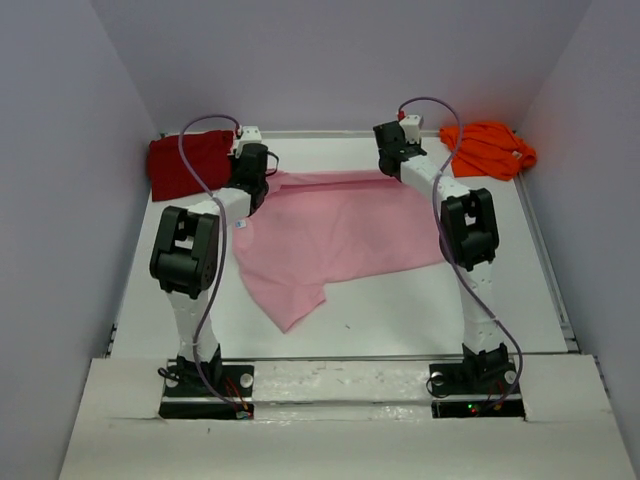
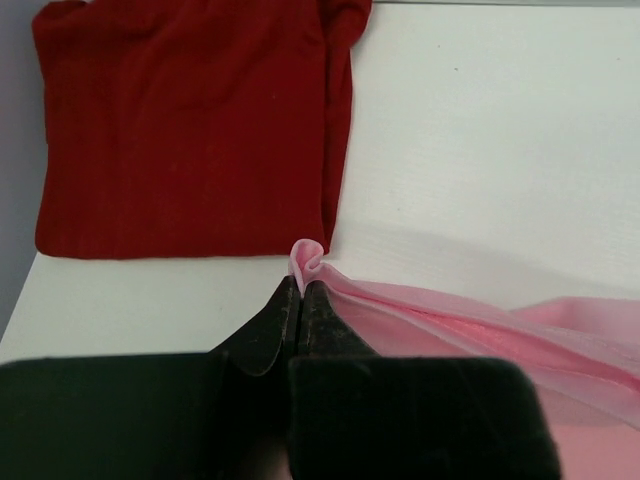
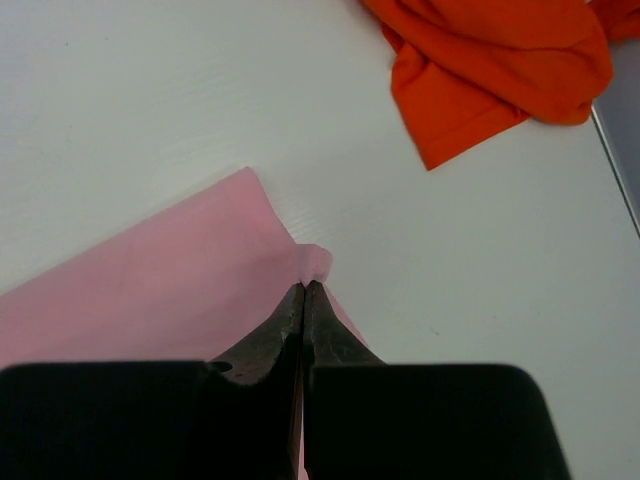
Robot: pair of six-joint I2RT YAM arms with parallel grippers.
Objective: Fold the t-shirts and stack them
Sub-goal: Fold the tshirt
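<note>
The light pink t-shirt (image 1: 330, 238) lies spread across the middle of the table. My left gripper (image 1: 262, 180) is shut on its far left corner; pink cloth (image 2: 307, 258) bunches out past the closed tips (image 2: 300, 288). My right gripper (image 1: 392, 165) is shut on its far right corner (image 3: 318, 262), tips (image 3: 304, 288) pressed together. The dark red t-shirt (image 1: 186, 165) lies folded at the far left and fills the upper left of the left wrist view (image 2: 190, 130). The bright orange t-shirt (image 1: 488, 149) lies crumpled at the far right and shows in the right wrist view (image 3: 500, 60).
The white table (image 1: 400, 310) has a raised rim along its right side (image 1: 545, 270) and back. Grey walls close in on the left, right and back. Both arm bases (image 1: 340, 385) sit at the near edge.
</note>
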